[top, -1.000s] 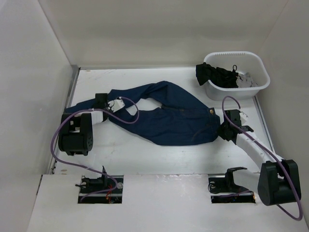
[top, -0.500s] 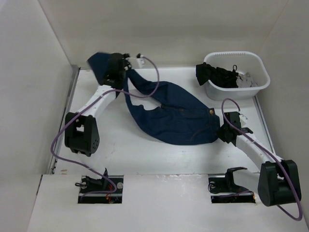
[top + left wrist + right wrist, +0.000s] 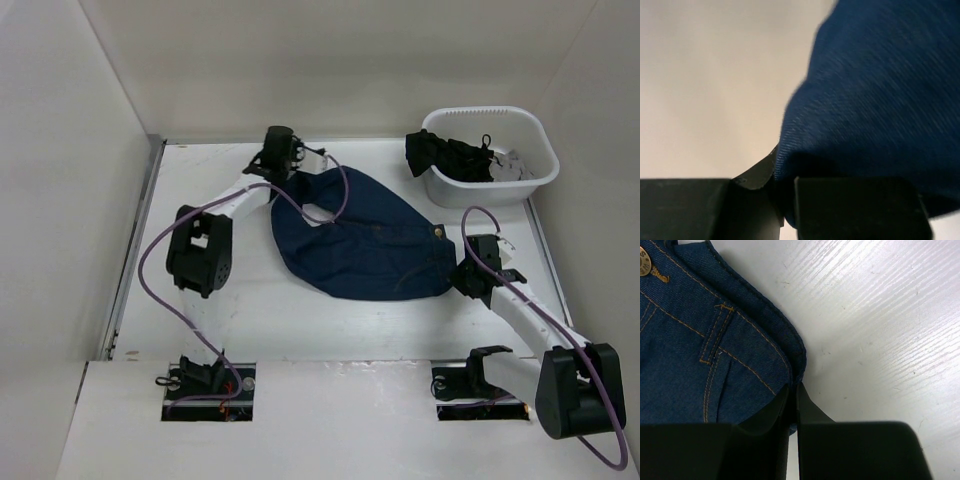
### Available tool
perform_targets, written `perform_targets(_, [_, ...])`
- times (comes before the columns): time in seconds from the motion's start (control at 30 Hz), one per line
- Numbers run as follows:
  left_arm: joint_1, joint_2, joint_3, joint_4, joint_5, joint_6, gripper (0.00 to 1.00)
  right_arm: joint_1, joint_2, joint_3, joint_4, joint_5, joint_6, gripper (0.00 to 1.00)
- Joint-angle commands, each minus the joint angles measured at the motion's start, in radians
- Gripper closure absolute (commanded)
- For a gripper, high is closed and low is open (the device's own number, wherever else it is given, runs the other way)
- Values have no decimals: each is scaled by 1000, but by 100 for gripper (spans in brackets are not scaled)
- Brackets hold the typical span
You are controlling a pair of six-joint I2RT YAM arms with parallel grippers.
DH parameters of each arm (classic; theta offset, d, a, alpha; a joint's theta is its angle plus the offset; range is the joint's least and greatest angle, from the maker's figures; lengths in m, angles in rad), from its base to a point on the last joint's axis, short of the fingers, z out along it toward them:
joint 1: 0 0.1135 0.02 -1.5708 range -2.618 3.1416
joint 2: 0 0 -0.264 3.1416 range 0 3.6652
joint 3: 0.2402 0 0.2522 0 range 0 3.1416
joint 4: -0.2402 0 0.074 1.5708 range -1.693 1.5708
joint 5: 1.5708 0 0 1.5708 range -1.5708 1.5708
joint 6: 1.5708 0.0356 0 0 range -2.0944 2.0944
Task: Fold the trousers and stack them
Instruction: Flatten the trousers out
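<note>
The dark navy trousers lie bunched in the middle of the table, legs drawn over toward the waist. My left gripper is raised at the back, shut on a fold of the trousers' leg; in the left wrist view the denim fills the right side and runs down between the jaws. My right gripper is low on the table, shut on the waistband edge at the trousers' right end. Orange stitching and a metal button show in the right wrist view.
A white tub with black garments hanging over its rim stands at the back right. White walls enclose the table on the left, back and right. Purple cables loop from both arms.
My left gripper has lifted the trouser leg from the left of the table, swung it up along the back and rightward, and the cloth now lies folded over toward the waist. My right gripper has barely moved.
</note>
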Motion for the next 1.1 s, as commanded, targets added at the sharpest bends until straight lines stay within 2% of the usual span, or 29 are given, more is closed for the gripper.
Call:
perform_targets(0.0, [138,-233,-54,-35,-51,89,100,8,-4,3,25,-10,10,96])
perform_targets(0.13, [276,-468,-223,-242,-70,195,100,8,-1,3,27,-16,10,100])
perform_targets(0.23, [326,-609,-314,-460,-87,261,99,8,-4,-2,21,-24,7,100])
perform_targets(0.3, [335,-628,-311,-599,-117,274,98,8,-21,0,5,-27,4,100])
perform_targets(0.4, [347,-541,-247,-730,-137,272,92,0,-68,17,-37,-19,-7,100])
perform_targets(0.5, [347,-309,-100,-667,-113,252,70,-24,-100,40,-64,-16,-35,100])
perform_targets(0.57, [349,-112,56,-511,-93,199,48,-33,-99,58,-73,-21,-48,100])
perform_targets(0.63, [356,61,227,-345,-122,177,38,-30,-93,75,-77,-21,-55,100])
perform_targets(0.73, [356,134,336,-241,-182,191,35,-29,-91,87,-81,-18,-53,100])
perform_targets(0.93, [359,-60,208,-252,-79,140,30,-29,-68,57,-53,-33,-58,100])
perform_targets(1.07, [387,-10,229,-134,-76,156,28,-29,-31,55,-47,-45,-81,100])
